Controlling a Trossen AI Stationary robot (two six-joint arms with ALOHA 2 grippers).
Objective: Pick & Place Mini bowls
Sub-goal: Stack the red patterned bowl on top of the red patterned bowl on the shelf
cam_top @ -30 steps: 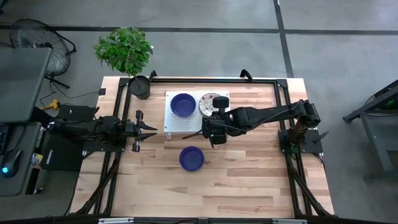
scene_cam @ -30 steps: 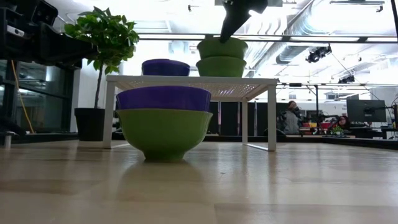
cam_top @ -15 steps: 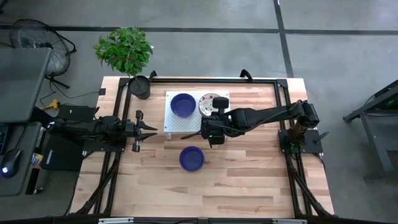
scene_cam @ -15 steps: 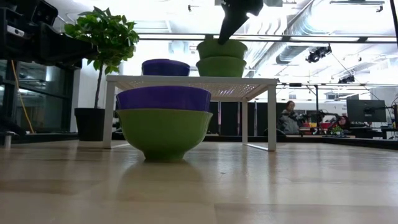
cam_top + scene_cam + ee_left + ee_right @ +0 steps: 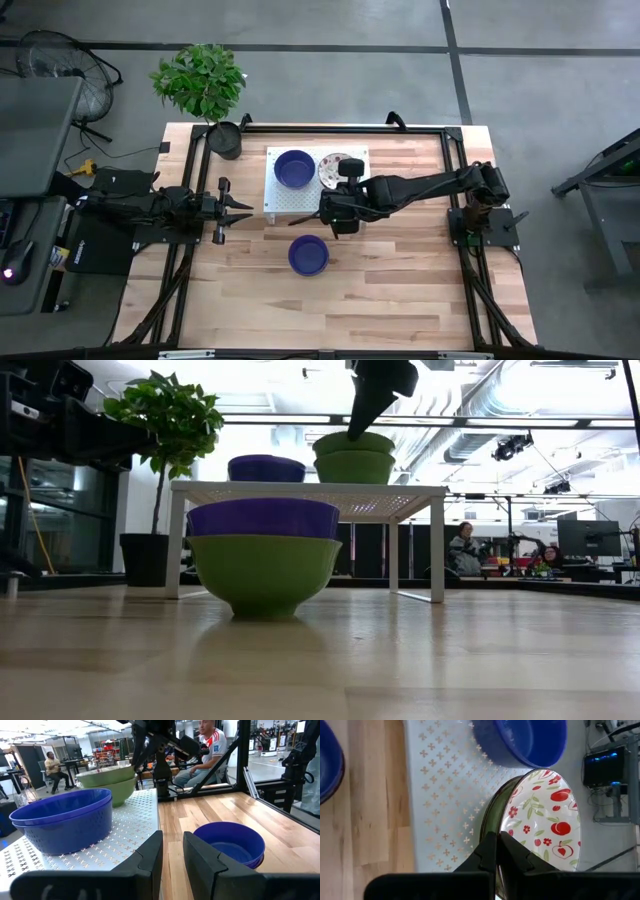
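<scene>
A white perforated shelf [image 5: 300, 200] stands on the table. On it sit a blue bowl [image 5: 294, 168] and a stack of green-sided bowls [image 5: 354, 460]. The top bowl of that stack has a cream inside with a red-and-green pattern [image 5: 545, 815] and sits tilted in the bowl below. My right gripper [image 5: 498, 845] reaches over the shelf and is shut on that top bowl. In front of the shelf, a blue bowl [image 5: 308, 255] is nested in a green one [image 5: 265, 575] on the table. My left gripper [image 5: 240, 207] waits open, left of the shelf. My right gripper pinches the near rim [image 5: 496, 831] of the top patterned bowl between its two fingers, one on the cream inside and one on the green outside. In the low view the fingers [image 5: 368, 405] come down from above at a slant. The bowl sits tilted, resting in the green bowl beneath.
A black pot with a leafy plant [image 5: 224, 140] stands at the table's far left corner. Black frame rails [image 5: 455, 150] run along the table's sides. Bare wood [image 5: 400, 290] lies in front of and to the right of the shelf. People sit in the room beyond.
My right gripper has moved down and a little toward the table's left, still shut on the patterned bowl. The bowl has sunk lower into the green bowl under it and now sits tipped.
</scene>
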